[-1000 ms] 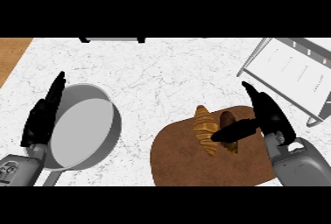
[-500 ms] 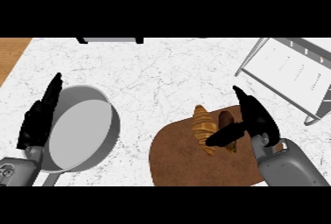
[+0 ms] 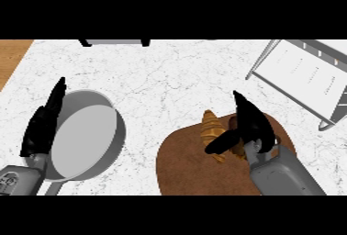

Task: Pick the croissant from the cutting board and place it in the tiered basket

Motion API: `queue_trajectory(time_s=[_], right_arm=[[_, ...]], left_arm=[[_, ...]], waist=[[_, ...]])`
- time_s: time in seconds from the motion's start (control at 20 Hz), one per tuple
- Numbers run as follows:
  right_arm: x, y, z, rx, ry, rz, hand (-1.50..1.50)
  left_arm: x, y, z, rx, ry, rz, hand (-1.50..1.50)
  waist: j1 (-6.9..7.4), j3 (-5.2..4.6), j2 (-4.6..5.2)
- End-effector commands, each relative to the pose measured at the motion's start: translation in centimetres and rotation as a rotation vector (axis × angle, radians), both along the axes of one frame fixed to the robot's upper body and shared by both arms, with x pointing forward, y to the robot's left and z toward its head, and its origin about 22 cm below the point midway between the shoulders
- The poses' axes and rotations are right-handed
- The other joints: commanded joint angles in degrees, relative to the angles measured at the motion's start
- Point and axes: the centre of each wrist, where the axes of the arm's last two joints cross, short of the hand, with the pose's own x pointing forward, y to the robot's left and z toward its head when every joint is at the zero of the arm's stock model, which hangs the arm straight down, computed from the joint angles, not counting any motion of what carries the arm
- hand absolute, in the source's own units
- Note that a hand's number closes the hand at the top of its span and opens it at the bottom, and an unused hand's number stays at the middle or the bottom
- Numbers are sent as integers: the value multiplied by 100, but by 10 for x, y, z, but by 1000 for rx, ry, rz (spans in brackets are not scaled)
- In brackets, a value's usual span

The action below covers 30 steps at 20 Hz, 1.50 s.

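since the earlier frame, right hand is shifting left, its thumb now lying across the croissant, fingers extending straight and far. white marble counter is bearing everything. wire tiered basket is sitting far right. grey pan is lying near left. brown cutting board is carrying the croissant. left hand is resting open at pan's left rim.
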Motion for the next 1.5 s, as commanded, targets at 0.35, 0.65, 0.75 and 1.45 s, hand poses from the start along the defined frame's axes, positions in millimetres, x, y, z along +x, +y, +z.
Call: queue_trajectory(time_s=[0.35,0.65,0.75,1.45], right_arm=[[6,12,0,-47,196,-167,-150],[6,18,-17,-46,215,-189,-150],[0,24,-28,-41,215,-166,-150],[17,32,-52,46,309,-124,150]], left_arm=[[-4,9,-5,-9,15,5,0],[-7,2,0,10,13,-20,0],[-6,1,4,-20,20,-6,0],[0,16,-3,6,15,-15,0]], waist=[[5,-19,24],[45,-12,30],[41,-11,32],[91,-11,61]])
